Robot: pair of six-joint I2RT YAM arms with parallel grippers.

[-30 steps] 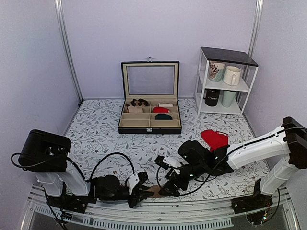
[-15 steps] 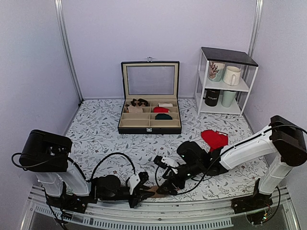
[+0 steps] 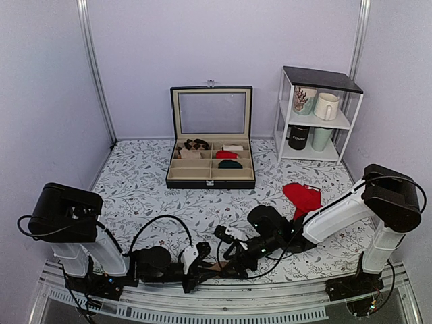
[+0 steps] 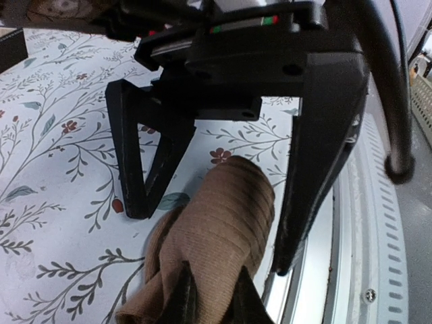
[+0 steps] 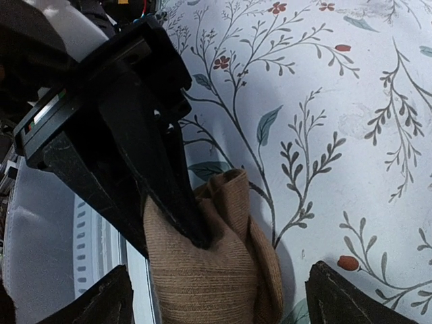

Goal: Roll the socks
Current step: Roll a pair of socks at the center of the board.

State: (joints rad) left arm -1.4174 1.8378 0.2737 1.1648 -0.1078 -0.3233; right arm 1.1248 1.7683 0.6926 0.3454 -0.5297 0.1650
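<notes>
Left wrist: socks [image 4: 226,209] inside right gripper [image 4: 209,236]

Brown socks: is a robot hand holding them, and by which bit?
The left hand pinches the socks by their bunched end. The right hand stands open around the rounded end, gripping nothing.

Near table edge: my left gripper [image 4: 211,300], clamped on the socks [image 4: 223,229], closed off the approach from its own side. The widely spread fingers [image 4: 317,155] of my right gripper [image 5: 226,300] straddled the roll, leaving only a narrow gap on either flank. The metal rail [image 4: 351,236] ran just beside the bundle, so little room remained there, whereas bare patterned table [image 3: 148,196] offered a free passage toward the far side, where the red socks [image 3: 302,196], the sock box [image 3: 211,182] and the mug shelf [image 3: 317,74] stood well apart.
</notes>
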